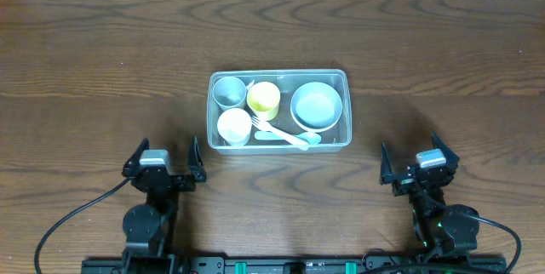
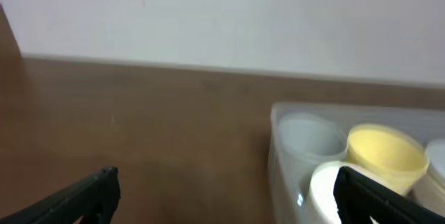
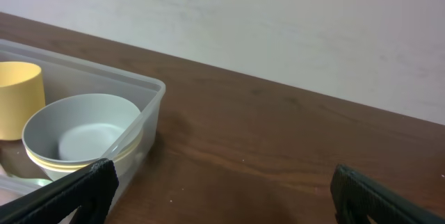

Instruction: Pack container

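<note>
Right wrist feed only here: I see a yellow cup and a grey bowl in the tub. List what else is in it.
Observer: A grey cup and a white cup stand at the left end of the tub.
Operator: Report any cutlery.
Observer: A fork and a spoon lie along the near wall.
Operator: Give me the left arm.
Observer: The left gripper sits apart from the tub, jaws open, empty.

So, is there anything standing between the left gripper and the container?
Nothing visible does. In the overhead view, only bare table lies between the open left gripper and the container. The left wrist view also shows plain wood up to its wall.
</note>
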